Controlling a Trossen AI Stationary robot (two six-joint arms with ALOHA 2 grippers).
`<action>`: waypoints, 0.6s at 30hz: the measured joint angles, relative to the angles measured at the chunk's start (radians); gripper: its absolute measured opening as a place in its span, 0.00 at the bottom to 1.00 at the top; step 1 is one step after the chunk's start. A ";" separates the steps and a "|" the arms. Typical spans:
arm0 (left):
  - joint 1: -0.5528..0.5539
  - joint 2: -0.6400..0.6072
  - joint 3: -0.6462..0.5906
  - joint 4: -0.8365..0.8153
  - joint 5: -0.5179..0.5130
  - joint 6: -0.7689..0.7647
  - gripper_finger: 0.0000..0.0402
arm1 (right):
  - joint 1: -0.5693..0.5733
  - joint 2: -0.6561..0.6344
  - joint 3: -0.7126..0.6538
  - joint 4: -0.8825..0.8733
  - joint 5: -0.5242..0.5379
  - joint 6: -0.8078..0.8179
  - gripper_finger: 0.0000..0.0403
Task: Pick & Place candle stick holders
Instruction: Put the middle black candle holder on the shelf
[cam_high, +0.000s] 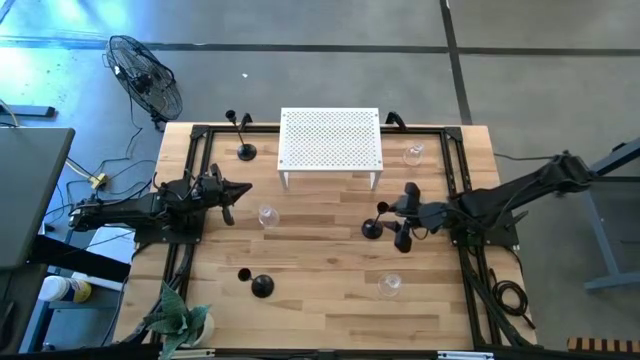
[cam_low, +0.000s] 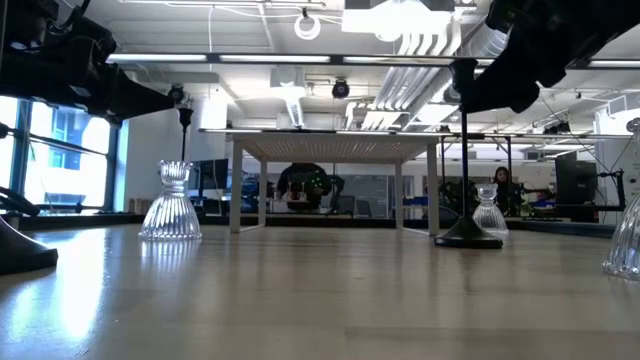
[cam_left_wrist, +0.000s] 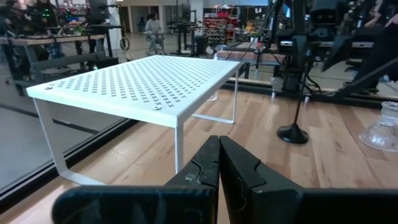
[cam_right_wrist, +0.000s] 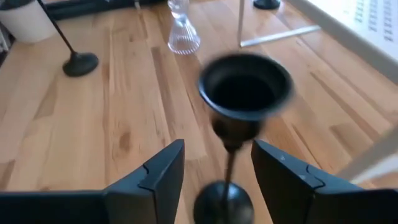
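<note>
blurred: candlestick cup (cam_right_wrist: 245, 84) in right wrist view | cut off — glass holder (cam_low: 626, 235) at low view's edge

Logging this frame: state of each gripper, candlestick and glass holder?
Left gripper: shut, empty.
Right gripper: open around a stem.
Candlestick there: upright.
Back candlestick: upright.
Front candlestick: upright.
Three glass holders: upright.

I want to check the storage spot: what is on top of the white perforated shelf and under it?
Nothing stands on top of the white perforated shelf. In the low view, the space under it looks free between its legs. From above, its top covers the table beneath, so that view cannot confirm this.
</note>
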 joint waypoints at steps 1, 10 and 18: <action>0.000 0.000 0.000 0.000 -0.004 0.000 0.01 | 0.000 0.011 0.000 0.022 0.003 -0.006 0.45; 0.000 0.000 0.000 0.002 -0.004 -0.001 0.01 | -0.001 0.061 0.000 0.092 0.045 -0.001 0.36; 0.000 0.000 0.000 0.002 -0.004 -0.008 0.01 | -0.001 0.061 0.000 0.121 0.040 0.000 0.18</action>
